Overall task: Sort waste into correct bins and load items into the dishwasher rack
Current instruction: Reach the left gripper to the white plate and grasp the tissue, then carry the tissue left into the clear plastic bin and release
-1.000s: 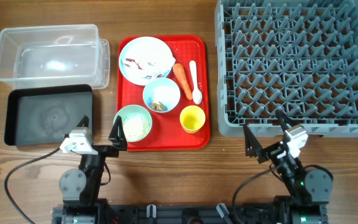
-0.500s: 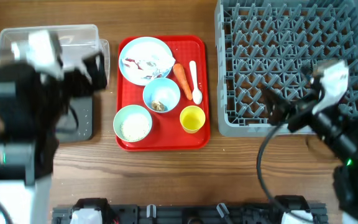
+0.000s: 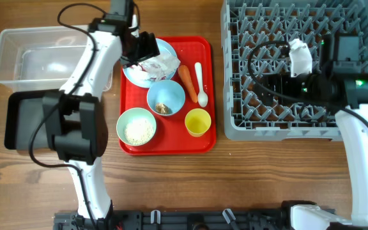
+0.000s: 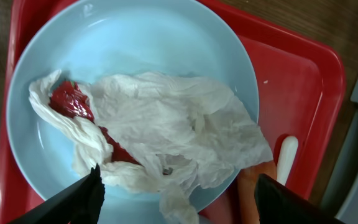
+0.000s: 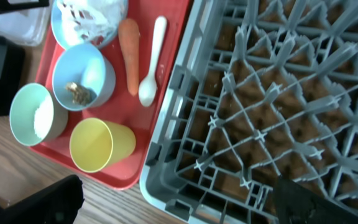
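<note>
My left gripper (image 3: 142, 48) (image 4: 179, 202) hangs open over the pale blue plate (image 3: 135, 75) (image 4: 142, 43), its fingers either side of the near edge of the crumpled white-and-red paper (image 3: 161, 62) (image 4: 166, 124). An orange carrot (image 3: 186, 78) and a white spoon (image 3: 200, 83) lie beside the plate on the red tray (image 3: 171, 144). A blue bowl (image 3: 166, 97) holds a brown lump, a green bowl (image 3: 137, 126) holds rice, and a yellow cup (image 3: 197, 122) stands by them. My right gripper (image 3: 276, 80) (image 5: 176, 205) is open and empty above the grey rack (image 3: 305, 38) (image 5: 278, 93).
A clear tub (image 3: 43, 57) stands at the far left, with the black tray (image 3: 18, 121) in front of it, partly under my left arm. The rack fills the right side of the table. Bare wood runs along the front edge.
Both arms have left their rest at the front edge. The left one swung across and down to the plate, and the right one rose over the rack.
</note>
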Motion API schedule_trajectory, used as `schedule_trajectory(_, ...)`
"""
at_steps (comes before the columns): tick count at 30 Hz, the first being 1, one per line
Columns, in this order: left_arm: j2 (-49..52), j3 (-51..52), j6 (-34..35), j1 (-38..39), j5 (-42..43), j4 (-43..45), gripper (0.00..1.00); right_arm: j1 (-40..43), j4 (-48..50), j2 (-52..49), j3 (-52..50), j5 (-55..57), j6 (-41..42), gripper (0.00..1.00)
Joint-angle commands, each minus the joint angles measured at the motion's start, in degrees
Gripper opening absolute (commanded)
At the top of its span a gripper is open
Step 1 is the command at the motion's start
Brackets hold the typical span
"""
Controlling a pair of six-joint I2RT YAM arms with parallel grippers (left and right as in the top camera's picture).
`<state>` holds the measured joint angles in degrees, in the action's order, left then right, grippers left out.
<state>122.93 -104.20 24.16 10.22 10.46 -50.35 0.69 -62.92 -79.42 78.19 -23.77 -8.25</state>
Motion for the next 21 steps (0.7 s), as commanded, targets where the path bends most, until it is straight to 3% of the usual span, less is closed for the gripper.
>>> schedule_trajectory(1, 1.95, -0.70, 13.86, 5.62, -14.64, -0.07, 0.90, -0.28, -0.83, -1.27, 0.66, -0.92, -0.61, 1.00)
schedule_trajectory(3, 4.63, -0.68, 18.75, 8.20, -19.58, 0.09, 1.00, -0.28, -1.05, -1.27, 0.61, -1.62, -0.76, 1.00)
schedule_trajectory(11, 9.73, -0.59, 18.97, 6.16, -19.74, 2.58, 1.00, -0.28, -1.16, -1.27, 0.11, -2.05, -0.59, 1.00)
schedule_trajectory(13, 11.85, -0.52, 18.95, 6.16, -19.71, 2.78, 0.94, -0.28, -1.18, -1.27, 0.11, -2.05, -0.59, 1.00)
schedule_trajectory(14, 11.89, -0.04, 18.95, 6.16, -18.84, 2.78, 0.86, -0.28, -1.18, -1.27, 0.11, -2.03, -0.59, 1.00)
schedule_trajectory(16, 11.87, -0.02, 18.95, 6.23, -18.84, 1.07, 0.49, -0.28, -0.92, -1.27, 0.11, -2.03, -0.59, 1.00)
schedule_trajectory(17, 11.87, -0.02, 18.91, 6.32, -18.88, -0.28, 0.13, -0.28, -0.79, -1.27, 0.11, -2.03, -0.61, 1.00)
schedule_trajectory(18, 11.87, -0.02, 18.27, 6.51, -18.91, -1.14, 0.04, -0.28, -0.72, -1.27, 0.11, -2.03, -0.59, 1.00)
schedule_trajectory(21, 11.10, -0.07, 15.41, 6.64, -18.86, -1.55, 0.04, -0.28, -0.72, -1.27, 0.11, -2.01, -0.61, 1.00)
